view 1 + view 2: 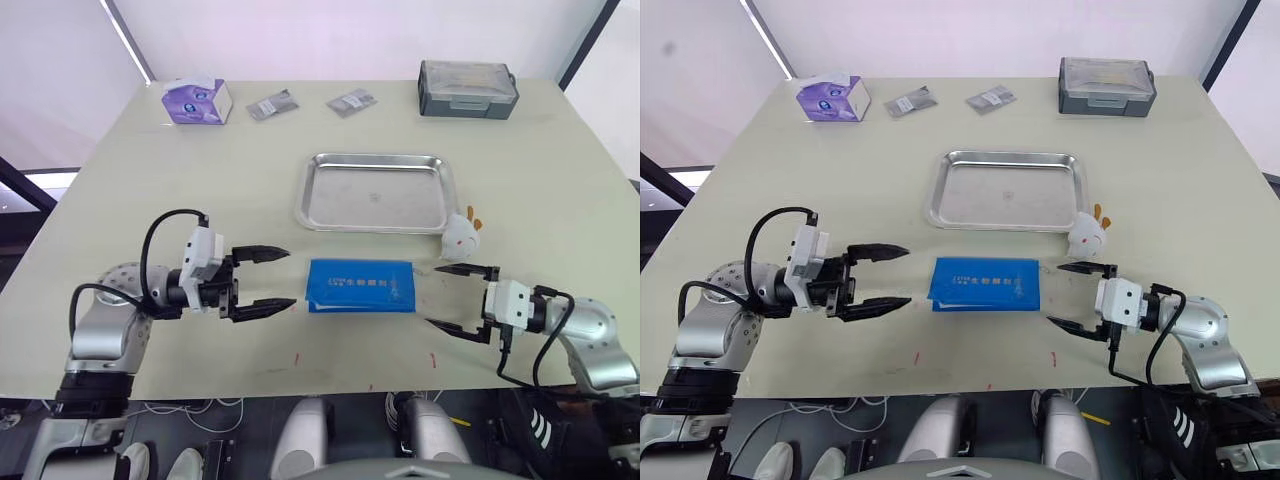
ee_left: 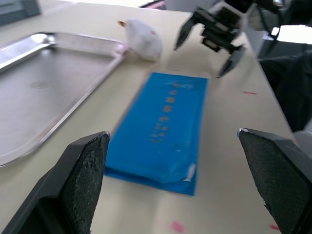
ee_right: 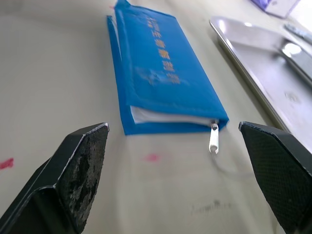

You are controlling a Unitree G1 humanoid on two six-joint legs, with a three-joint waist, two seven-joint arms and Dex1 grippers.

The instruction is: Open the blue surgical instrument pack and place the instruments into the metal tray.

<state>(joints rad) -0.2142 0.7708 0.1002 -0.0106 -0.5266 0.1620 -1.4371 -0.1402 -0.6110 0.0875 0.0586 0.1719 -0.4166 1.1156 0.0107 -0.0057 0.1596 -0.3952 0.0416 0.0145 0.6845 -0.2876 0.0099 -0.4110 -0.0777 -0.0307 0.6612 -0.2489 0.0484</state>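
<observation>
The blue surgical instrument pack (image 1: pixel 361 285) lies flat and closed on the table, just in front of the metal tray (image 1: pixel 375 191), which holds nothing. A small zipper pull (image 3: pixel 213 141) shows at the pack's right end. My left gripper (image 1: pixel 264 280) hovers open just left of the pack, fingers pointing at it. On the pack's right, my right gripper (image 1: pixel 462 300) is open too, aimed at that end. Neither touches the pack. The instruments are out of view.
A small white toy rabbit (image 1: pixel 460 236) sits at the tray's front right corner. Along the far edge stand a purple tissue box (image 1: pixel 196 101), two grey foil packets (image 1: pixel 272 105) and a dark grey lidded box (image 1: pixel 467 89).
</observation>
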